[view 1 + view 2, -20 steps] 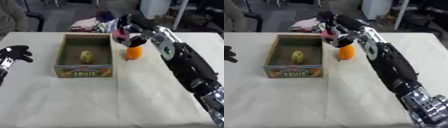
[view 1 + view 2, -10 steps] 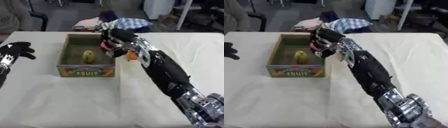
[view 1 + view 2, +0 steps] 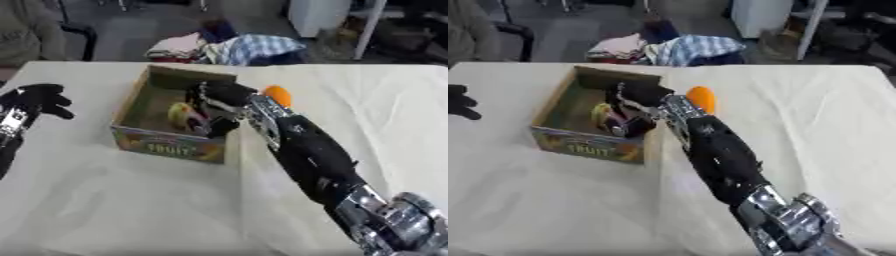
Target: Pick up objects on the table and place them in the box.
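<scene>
— Where's the right hand [image 3: 217, 100]?
— Centre frame, inside the box [image 3: 131, 108], fingers curled round a pinkish object [image 3: 619, 119] beside the yellow fruit [image 3: 180, 113].
— The orange [image 3: 702, 98]?
— On the surface [image 3: 131, 200], just right of the box.
— Left hand [image 3: 35, 99]?
— Left edge, relaxed, holding nothing.

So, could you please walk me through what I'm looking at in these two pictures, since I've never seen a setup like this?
Both pictures come from a stereo camera in a humanoid robot's head, looking down at a table with a pale cloth; they show nearly the same scene. The long black and silver arm from the lower right ends in the right robot hand, reaching into a cardboard fruit box. Its fingers are curled around a small pinkish object I can't identify, next to a yellow fruit already in the box. An orange object stands on the table just beyond the box. The left robot hand waits, open, at the left edge.
</scene>
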`<state>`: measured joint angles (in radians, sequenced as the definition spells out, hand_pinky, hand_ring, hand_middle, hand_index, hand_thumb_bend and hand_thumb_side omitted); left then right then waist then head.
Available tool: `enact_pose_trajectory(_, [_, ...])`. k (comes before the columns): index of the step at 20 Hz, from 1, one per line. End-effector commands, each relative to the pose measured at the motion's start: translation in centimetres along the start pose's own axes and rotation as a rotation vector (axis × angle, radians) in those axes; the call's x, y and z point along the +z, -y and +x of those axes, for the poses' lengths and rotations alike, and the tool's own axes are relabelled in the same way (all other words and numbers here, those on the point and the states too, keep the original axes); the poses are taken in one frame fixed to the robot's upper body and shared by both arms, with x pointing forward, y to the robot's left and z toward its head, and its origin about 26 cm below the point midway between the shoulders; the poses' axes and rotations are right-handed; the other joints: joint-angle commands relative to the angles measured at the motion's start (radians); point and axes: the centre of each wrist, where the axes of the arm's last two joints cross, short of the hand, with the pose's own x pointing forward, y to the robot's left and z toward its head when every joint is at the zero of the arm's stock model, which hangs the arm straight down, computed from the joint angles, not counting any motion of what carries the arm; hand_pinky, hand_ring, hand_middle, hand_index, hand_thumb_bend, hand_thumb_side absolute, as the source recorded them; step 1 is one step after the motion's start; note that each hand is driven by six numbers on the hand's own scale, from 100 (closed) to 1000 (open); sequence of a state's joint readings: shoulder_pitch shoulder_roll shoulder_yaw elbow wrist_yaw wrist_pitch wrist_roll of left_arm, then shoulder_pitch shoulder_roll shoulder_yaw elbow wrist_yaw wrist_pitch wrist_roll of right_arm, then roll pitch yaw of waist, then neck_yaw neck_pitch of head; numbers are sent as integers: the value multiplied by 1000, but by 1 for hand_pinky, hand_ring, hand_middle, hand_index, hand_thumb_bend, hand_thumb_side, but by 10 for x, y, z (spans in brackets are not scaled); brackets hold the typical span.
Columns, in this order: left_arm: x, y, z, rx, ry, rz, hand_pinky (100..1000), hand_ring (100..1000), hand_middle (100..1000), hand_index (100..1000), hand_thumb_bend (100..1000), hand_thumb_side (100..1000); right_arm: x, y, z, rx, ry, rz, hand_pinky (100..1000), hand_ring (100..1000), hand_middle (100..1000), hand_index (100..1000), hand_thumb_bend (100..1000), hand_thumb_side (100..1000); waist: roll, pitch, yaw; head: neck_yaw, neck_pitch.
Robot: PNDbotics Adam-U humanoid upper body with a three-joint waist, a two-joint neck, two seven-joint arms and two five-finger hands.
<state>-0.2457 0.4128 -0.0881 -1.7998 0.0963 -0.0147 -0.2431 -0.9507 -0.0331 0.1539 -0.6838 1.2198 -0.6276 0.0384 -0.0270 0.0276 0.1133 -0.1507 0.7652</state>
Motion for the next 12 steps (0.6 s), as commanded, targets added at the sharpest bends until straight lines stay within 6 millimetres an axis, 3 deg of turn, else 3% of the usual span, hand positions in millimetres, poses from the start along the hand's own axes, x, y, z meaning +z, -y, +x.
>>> enact_pose_trajectory(1, [-2, -4, 6, -16, 19, -4, 991, 637, 640, 809, 204, 839, 0, 34, -7, 73, 8, -22, 719, 782, 766, 890, 100, 594, 4, -14, -5, 1, 5])
enact_pose_trajectory(3, [-1, -4, 6, -17, 15, -5, 991, 637, 641, 809, 202, 841, 1, 46, -9, 94, 5, -32, 724, 790, 779, 890, 100, 744, 3, -16, -8, 2, 5])
enact_pose_trajectory(4, [-1, -4, 5, -18, 13, -5, 991, 637, 641, 809, 202, 842, 1, 50, -10, 102, 2, -37, 728, 795, 789, 893, 100, 861, 3, -16, -9, 2, 5])
enact_pose_trajectory(12, [1, -5, 3, -23, 1, 1, 992, 637, 641, 809, 198, 847, 24, 75, -29, 127, -72, -79, 731, 799, 790, 885, 100, 830, 0, -18, -21, 10, 5])
